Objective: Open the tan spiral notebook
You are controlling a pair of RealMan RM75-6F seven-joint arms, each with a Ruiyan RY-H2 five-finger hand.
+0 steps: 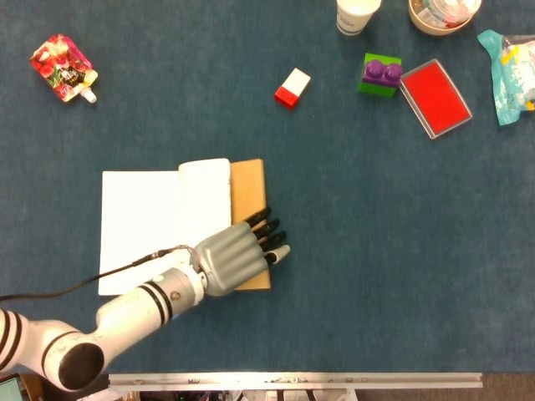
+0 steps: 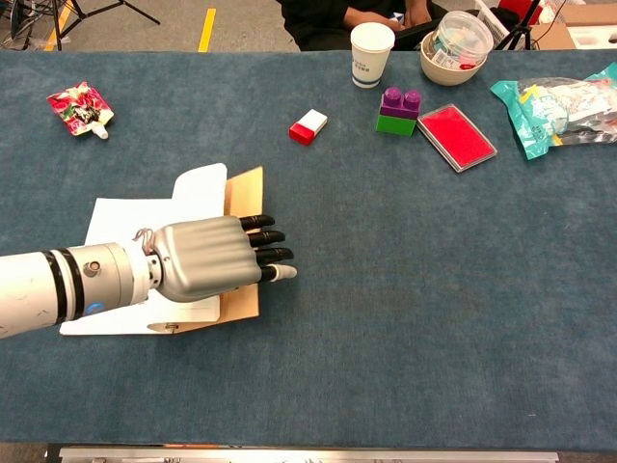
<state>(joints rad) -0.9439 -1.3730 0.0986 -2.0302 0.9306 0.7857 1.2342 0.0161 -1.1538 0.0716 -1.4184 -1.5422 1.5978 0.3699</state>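
The tan spiral notebook [image 1: 249,188] lies open on the blue table, left of the middle. Its tan cover [image 2: 246,193] is folded out to the right and lies nearly flat. White pages [image 1: 138,217] are spread to the left, and one page [image 2: 202,185] curls up beside the cover. My left hand [image 1: 230,259] rests palm down on the cover's lower part, fingers stretched out to the right past its edge. In the chest view the same left hand [image 2: 207,256] hides the spiral and the notebook's middle. It holds nothing. My right hand shows in neither view.
A red and white block [image 1: 292,87] lies beyond the notebook. At the back right are a purple and green brick [image 1: 381,73], a red tray [image 1: 435,96], a paper cup [image 1: 357,14], a bowl [image 1: 443,12] and a plastic bag [image 1: 510,71]. A flowered pouch [image 1: 63,67] lies back left.
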